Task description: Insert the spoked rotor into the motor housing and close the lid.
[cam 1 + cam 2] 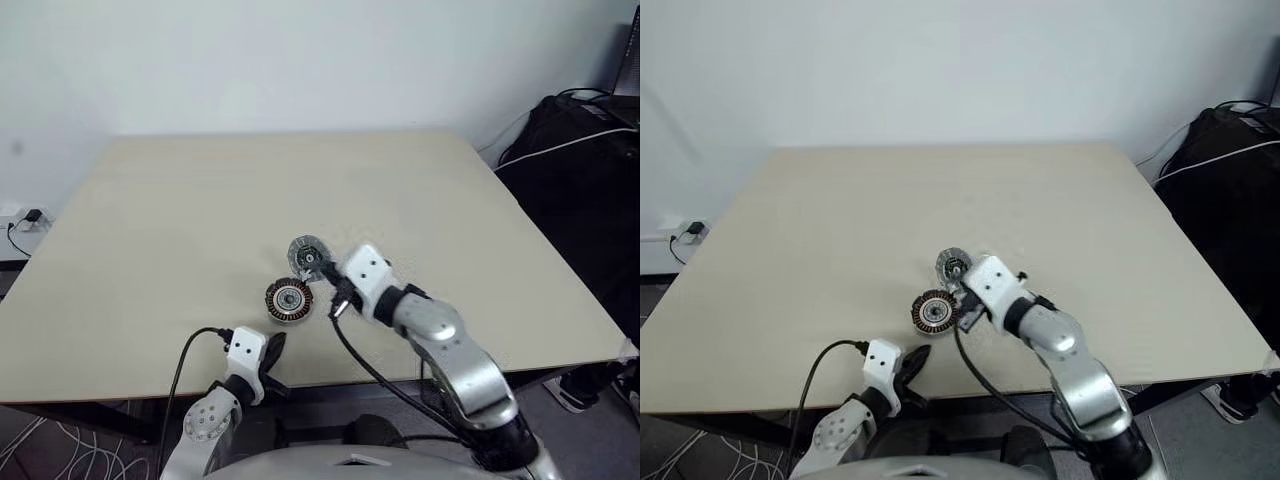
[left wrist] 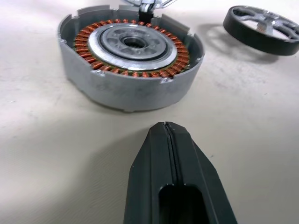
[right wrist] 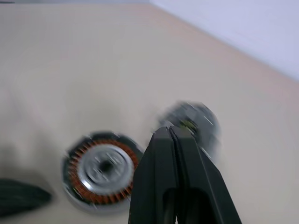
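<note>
The motor housing lies on the tan table, its copper windings ringing a silver centre. Just beyond it and slightly right is the lid, a grey disc with a dark hub. My right gripper is shut with its tips at the lid; in the right wrist view the fingers are pressed together and the blurred lid shows just past them. I cannot tell if it touches. My left gripper is shut and empty, pointing at the housing from the near table edge. The black-rimmed spoked rotor is to the right of the housing in the left wrist view.
A black cable trails from my right wrist over the table's near edge. Black bags and cables sit off the table's right side. A wall socket is low on the left.
</note>
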Controlling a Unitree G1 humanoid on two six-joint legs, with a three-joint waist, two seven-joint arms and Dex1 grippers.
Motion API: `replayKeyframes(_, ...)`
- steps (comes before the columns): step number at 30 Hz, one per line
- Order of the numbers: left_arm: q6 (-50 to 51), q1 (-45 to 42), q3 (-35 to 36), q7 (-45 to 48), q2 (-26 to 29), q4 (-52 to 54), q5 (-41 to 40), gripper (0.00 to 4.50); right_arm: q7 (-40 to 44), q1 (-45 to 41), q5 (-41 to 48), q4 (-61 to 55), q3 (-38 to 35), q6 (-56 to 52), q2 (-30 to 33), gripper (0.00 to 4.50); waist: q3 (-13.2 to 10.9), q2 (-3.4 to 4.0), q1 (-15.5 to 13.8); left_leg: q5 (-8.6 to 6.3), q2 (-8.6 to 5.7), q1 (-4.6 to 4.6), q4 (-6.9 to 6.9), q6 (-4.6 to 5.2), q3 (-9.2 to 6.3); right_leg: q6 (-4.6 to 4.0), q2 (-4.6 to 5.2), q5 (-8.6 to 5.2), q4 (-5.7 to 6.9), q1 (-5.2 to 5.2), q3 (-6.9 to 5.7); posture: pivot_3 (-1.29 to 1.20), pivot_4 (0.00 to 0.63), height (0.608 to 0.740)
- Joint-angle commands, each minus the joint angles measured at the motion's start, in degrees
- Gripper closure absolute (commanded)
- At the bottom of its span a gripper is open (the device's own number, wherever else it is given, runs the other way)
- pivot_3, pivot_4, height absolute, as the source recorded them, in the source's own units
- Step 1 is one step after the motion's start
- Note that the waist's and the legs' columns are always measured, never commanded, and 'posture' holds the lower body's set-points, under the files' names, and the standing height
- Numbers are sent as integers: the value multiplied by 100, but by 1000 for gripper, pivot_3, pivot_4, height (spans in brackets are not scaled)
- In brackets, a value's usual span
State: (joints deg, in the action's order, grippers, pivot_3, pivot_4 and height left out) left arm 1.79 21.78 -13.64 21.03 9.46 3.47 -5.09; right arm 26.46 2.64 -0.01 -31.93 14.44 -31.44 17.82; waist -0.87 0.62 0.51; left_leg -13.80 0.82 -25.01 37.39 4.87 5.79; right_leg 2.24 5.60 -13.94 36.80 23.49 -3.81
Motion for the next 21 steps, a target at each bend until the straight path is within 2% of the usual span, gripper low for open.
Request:
replayKeyframes(1,112,-142,46,106,89,328,-56,4500,-234,339,429,-210,-777,149,-189,4294,-8,-5,5,0,0,0,0,0,0,0,0,0,2,0,1,0,0,740)
replayKeyframes(4,187,-228,81,196,175,334,-100,4500,-454,583,745,-139,-1257,-22,-449,3601,-12,-10,17,0,1,6,0,0,0,3,0,1,4,-1,3,0,0,740)
replayKeyframes(11,149,-414,257,373,279,199,-218,4500,-1040,906,1410,345,-1944,-682,-1192,1240,-13,-4,9,0,7,7,-2,-1,0,0,-1,1,3,-4,2,0,0,740)
replayKeyframes(15,137,-446,293,388,282,217,-211,4500,-1353,860,1753,635,-2252,-1163,-1526,1240,-15,0,11,0,5,6,-2,-1,2,-1,1,2,2,-3,8,0,0,740)
replayKeyframes(21,135,-348,294,351,271,304,-160,4500,-1651,662,1999,849,-2661,-1361,-1616,1240,-15,16,13,0,5,8,-5,-1,2,-1,1,2,3,-2,8,0,0,740)
